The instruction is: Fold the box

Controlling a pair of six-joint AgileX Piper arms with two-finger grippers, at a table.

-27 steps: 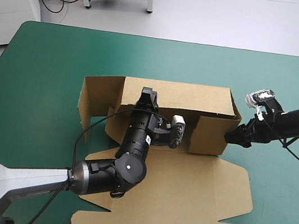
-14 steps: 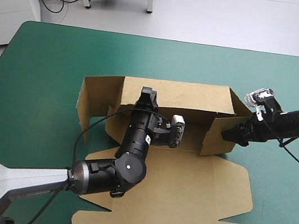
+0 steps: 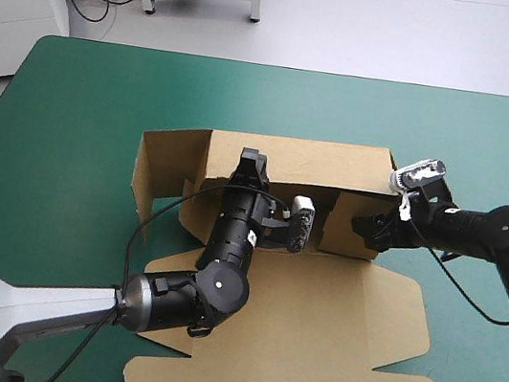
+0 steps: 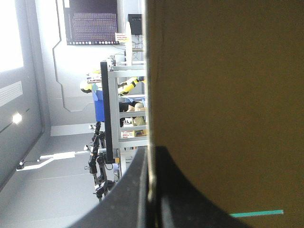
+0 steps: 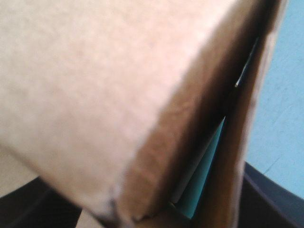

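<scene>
The brown box (image 3: 314,307) lies mid-table with its lid flat toward the near edge and its back wall (image 3: 327,164) raised. My left gripper (image 3: 251,161) reaches over that wall's top edge. In the left wrist view it (image 4: 151,159) is shut on the board (image 4: 228,85). My right gripper (image 3: 365,230) is at the box's right end, against the end flap (image 3: 352,216), which is swung inward in front of the back wall. In the right wrist view the flap (image 5: 95,85) fills the space between the black fingers (image 5: 270,194), which stand apart at their bases.
A side flap (image 3: 156,171) stands up at the box's left end. Bare teal-green cover (image 3: 81,125) surrounds the box, with wide room at the far side and left. The table's right edge lies just beyond my right arm.
My right gripper has moved left, swinging the right end flap inward along the back wall. The left arm has stayed put on the wall.
</scene>
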